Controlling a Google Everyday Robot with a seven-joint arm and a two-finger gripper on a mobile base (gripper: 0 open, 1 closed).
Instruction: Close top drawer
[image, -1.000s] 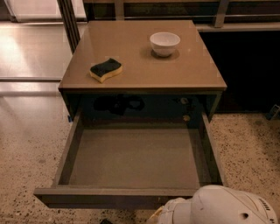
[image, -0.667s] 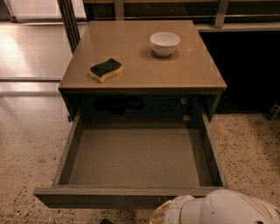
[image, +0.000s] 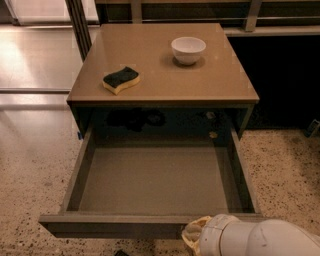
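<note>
The top drawer (image: 155, 182) stands pulled far out of the cabinet (image: 220, 85), a wide, shallow grey-brown box with a grey floor and a flat front panel without a handle. The gripper (image: 196, 236) sits against that panel, right of the cabinet's middle, on a white arm (image: 265, 240); whether it is clenched or released cannot be told. On the cabinet's top lie a yellow-and-black sponge (image: 121, 79) at the left and a white bowl (image: 188, 50) further back.
</note>
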